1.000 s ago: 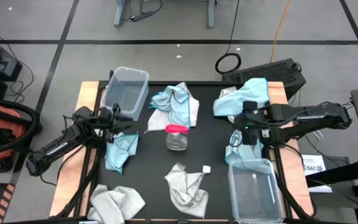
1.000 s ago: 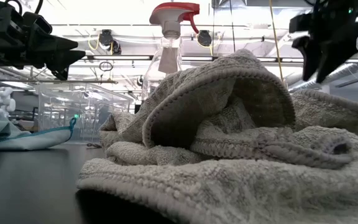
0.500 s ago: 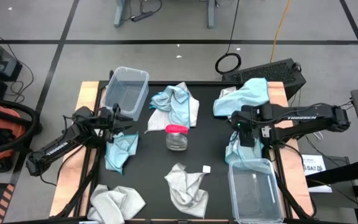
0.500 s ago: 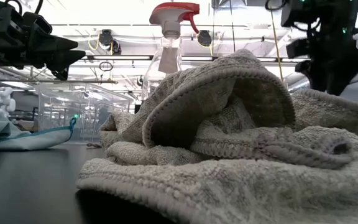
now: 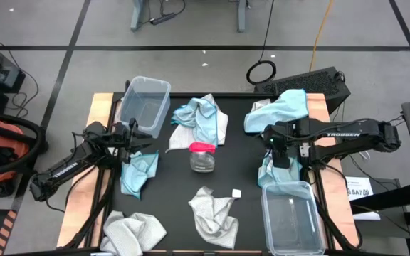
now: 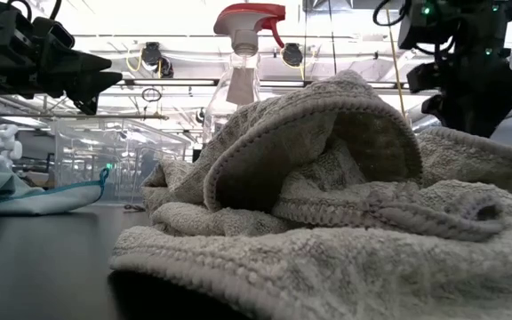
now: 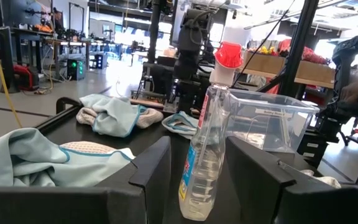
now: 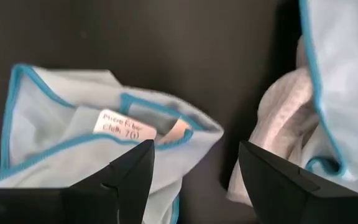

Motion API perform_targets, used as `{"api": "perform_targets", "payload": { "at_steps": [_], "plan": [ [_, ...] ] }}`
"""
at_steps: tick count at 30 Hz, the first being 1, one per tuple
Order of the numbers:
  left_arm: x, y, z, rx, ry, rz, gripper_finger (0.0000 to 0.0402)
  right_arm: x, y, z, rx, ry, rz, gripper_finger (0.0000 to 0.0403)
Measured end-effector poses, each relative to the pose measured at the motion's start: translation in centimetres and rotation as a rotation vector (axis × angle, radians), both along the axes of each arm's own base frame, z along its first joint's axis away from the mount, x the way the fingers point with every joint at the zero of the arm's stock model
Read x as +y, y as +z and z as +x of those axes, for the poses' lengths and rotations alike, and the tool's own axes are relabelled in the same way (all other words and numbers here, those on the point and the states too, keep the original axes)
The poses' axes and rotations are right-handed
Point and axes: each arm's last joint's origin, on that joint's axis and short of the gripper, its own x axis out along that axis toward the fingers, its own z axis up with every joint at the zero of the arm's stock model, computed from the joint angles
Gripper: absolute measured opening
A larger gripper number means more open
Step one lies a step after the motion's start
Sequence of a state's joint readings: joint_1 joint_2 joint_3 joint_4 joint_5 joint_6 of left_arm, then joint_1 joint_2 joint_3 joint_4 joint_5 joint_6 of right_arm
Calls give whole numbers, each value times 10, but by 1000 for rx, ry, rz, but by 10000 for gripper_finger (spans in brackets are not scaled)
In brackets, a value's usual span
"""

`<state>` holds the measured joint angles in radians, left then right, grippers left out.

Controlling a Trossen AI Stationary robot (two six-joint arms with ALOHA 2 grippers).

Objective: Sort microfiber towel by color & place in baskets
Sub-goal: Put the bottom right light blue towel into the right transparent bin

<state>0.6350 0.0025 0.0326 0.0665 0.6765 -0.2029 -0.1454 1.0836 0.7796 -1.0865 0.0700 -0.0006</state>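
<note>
your right gripper (image 5: pixel 279 158) hangs with its dark fingers (image 8: pixel 132 171) spread apart, gripping nothing, directly over a light blue microfiber towel with a teal hem (image 8: pixel 73 134) crumpled at the right side of the black table top (image 5: pixel 244 167). that towel lies against the far rim of the near clear plastic rectangular basket (image 5: pixel 290 217), which sits right at the table's right front corner, so there is little room on that side. a second pile of light blue and pale grey towels (image 5: pixel 282 110) lies just beyond the gripper near the right rear edge.

your left gripper (image 5: pixel 135 139) waits with its fingers apart and nothing between them, at the left side between the far clear plastic basket (image 5: pixel 145 105) and another light blue towel (image 5: pixel 138 171).

in the middle stand a clear spray bottle with a red top (image 5: pixel 202 156) and a mixed blue and grey pile (image 5: pixel 202 119) behind it; open black surface lies between the bottle and the right gripper. two pale grey-white towels (image 5: pixel 214 213) (image 5: pixel 134 231) lie along the front edge.

the low view is mostly filled by the grey towel (image 6: pixel 327 204), hiding the blue one. only the right wrist view shows the white label (image 8: pixel 122 126) on the blue towel
</note>
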Motion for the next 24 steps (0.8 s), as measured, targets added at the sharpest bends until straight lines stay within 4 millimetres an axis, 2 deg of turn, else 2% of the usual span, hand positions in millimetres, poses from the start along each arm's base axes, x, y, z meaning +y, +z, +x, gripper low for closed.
{"api": "perform_targets", "payload": {
  "at_steps": [24],
  "plan": [
    [0,0,0,0,0,-1,161,-6,-35,23,217,-18,22,223]
  ]
}}
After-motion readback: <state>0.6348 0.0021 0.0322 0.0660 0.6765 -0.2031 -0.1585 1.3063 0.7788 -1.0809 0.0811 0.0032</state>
